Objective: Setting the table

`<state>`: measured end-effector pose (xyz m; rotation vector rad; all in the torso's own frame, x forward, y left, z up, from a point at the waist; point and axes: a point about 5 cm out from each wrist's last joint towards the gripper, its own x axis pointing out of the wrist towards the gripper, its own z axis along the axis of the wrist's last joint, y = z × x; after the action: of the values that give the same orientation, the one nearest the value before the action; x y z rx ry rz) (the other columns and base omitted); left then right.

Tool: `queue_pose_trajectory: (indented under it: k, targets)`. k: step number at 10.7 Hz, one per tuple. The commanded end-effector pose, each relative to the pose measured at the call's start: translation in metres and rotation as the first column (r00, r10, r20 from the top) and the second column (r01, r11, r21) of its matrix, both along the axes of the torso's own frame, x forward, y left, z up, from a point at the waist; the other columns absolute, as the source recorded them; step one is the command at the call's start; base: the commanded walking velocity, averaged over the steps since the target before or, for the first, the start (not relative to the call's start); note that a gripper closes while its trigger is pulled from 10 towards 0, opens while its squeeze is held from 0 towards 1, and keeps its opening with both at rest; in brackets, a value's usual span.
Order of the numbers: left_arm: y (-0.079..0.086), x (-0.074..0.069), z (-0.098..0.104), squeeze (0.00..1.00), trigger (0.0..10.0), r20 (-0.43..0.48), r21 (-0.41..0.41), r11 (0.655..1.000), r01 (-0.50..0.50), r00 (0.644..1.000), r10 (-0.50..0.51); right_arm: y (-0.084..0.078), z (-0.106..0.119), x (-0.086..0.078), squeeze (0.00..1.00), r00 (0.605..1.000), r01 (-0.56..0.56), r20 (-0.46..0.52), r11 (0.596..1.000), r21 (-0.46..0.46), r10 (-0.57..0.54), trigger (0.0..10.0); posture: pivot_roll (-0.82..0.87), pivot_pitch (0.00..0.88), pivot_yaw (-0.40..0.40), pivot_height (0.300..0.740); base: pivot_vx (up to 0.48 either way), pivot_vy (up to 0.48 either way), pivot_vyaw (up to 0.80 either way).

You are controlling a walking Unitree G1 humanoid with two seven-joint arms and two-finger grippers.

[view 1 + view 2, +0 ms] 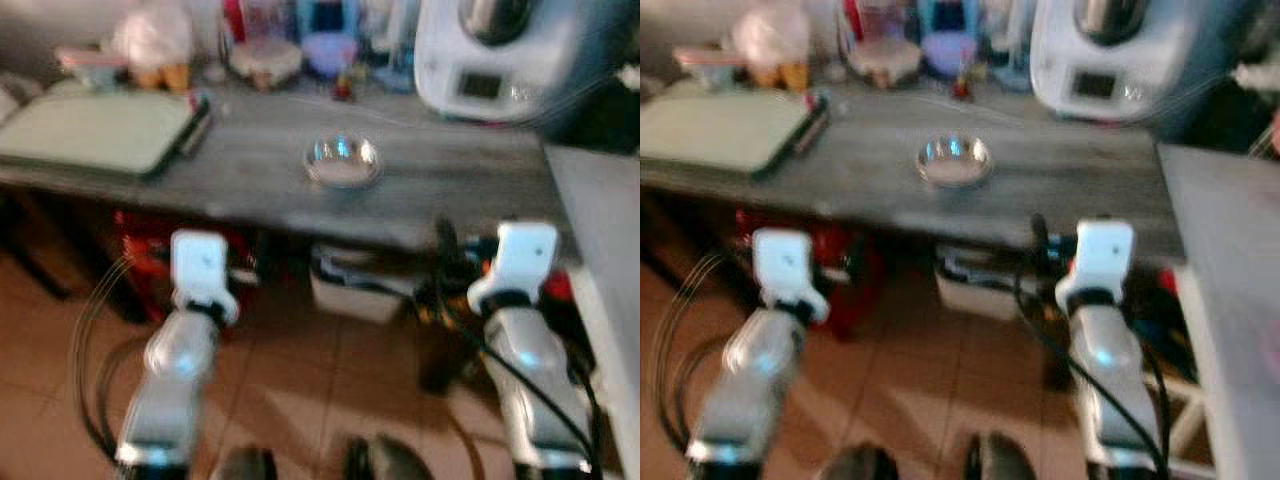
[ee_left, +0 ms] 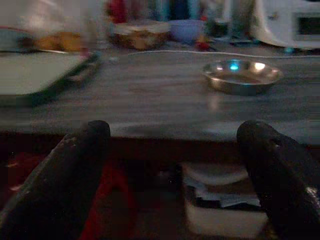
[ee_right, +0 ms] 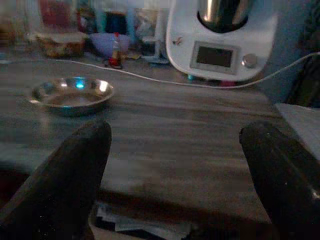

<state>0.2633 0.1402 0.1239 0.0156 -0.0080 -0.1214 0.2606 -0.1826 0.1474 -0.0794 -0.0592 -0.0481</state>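
metal bowl [image 1: 342, 161] on grey table [image 1: 250, 175]; left gripper [image 2: 170, 165] and right gripper [image 3: 175, 170] near its edge, jaws spread, empty.

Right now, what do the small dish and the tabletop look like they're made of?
Small dish: looks like polished metal, probably stainless steel, since its rim and floor throw bright mirror-like glints. Tabletop: looks like grey wood or wood-look laminate with a matte finish, showing streaky grain lines and only dull reflections; blur leaves it open.

A shallow, shiny metal bowl [image 1: 342, 161] sits upright and empty near the middle of the grey wood-grain surface [image 1: 250, 180].
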Motion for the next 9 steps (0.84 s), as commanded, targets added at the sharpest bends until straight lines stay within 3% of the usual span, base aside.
queue_pose_trajectory:
  k: [1,2,5,6,7,9]
  targets:
    - [0.001,-0.003,-0.003,0.00,10.0,-0.016,-0.003,1.000,0.000,1.000,0.000,-0.001,0.004,0.000,0.00,1.000,-0.002,0.019,1.000,0.000,0.002,10.0,-0.04,0.040,0.037,0.740,-0.292,0.000,0.00]
    - [-0.002,-0.004,-0.001,0.00,10.0,-0.011,0.000,1.000,0.017,1.000,-0.017,-0.004,0.002,-0.001,0.00,1.000,0.015,0.005,1.000,0.003,-0.015,10.0,-0.03,0.046,0.038,0.740,-0.292,0.000,0.00]
    - [0.003,0.001,0.001,0.00,10.0,0.002,-0.005,1.000,0.002,1.000,-0.002,0.010,-0.004,0.006,0.00,1.000,0.010,-0.020,0.999,-0.034,-0.011,10.0,-0.03,0.028,0.027,0.740,-0.195,0.000,0.00]
    - [0.002,0.001,0.003,0.00,10.0,0.008,-0.008,1.000,0.003,1.000,-0.003,0.013,-0.003,0.008,0.00,1.000,-0.025,-0.013,1.000,-0.005,0.025,10.0,-0.03,0.027,0.024,0.740,0.000,0.000,0.00]
    - [-0.003,-0.001,0.001,0.00,10.0,0.013,-0.016,0.999,0.043,0.999,-0.043,0.007,-0.003,0.012,0.00,1.000,0.020,-0.023,1.000,0.020,-0.019,10.0,-0.03,0.029,0.026,0.740,0.000,0.000,0.00]
    - [-0.004,-0.008,0.000,0.00,10.0,-0.005,-0.043,0.997,0.059,0.998,-0.059,0.008,0.004,0.003,0.00,0.999,-0.016,0.030,0.997,0.069,0.014,10.0,-0.04,0.040,0.028,0.740,0.000,-0.390,0.00]
